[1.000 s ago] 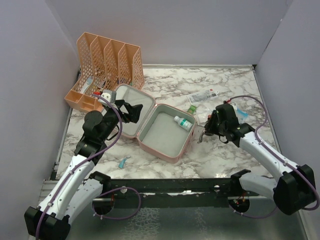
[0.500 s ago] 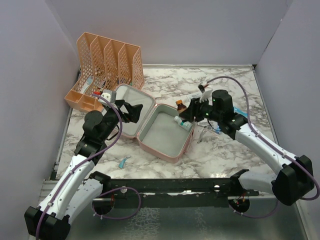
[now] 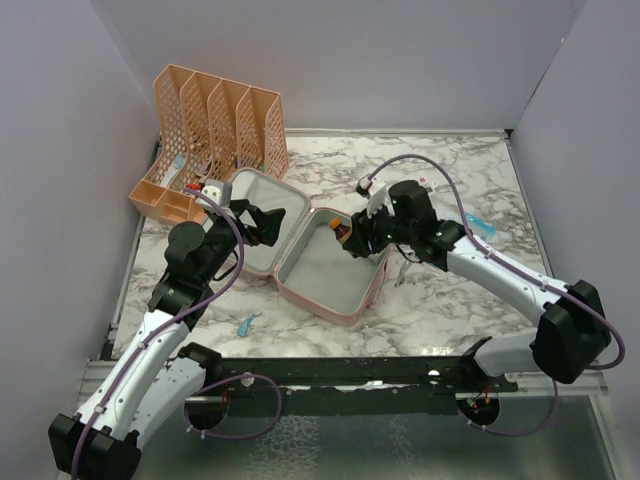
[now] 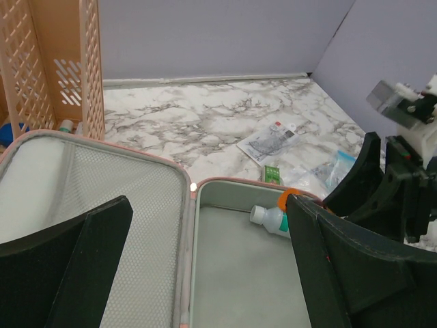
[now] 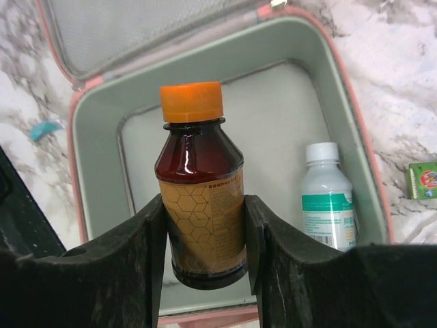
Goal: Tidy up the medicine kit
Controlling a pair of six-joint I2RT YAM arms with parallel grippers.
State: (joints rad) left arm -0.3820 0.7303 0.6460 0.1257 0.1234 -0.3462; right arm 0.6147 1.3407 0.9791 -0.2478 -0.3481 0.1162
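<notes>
Medicine kit (image 3: 318, 272): lies open on the marble surface (image 3: 440, 300), left of centre. The mesh-lined lid is folded back to the left and the grey-green tray sits to the right.

Right gripper (image 5: 203, 219): positioned over the tray, jaws clamped on an amber bottle (image 5: 201, 205) with an orange cap. The bottle is gripped at its label. It appears to hang clear of the tray lining, though neither view settles this.

Tray contents: one white bottle (image 5: 328, 201) with a green label lies against the right wall, cap pointing toward the hinge.

Left gripper (image 4: 205, 212): hovers over the hinge side of the lid, jaws wide apart, holding nothing.

Other items: an orange file rack (image 3: 215, 130) stands at the far left, just behind the lid. A small green box (image 4: 272, 173) sits on the surface just beyond the tray's far rim. A printed packet (image 4: 270, 140) lies further back. A small teal item (image 3: 246, 323) lies in front of the kit.
</notes>
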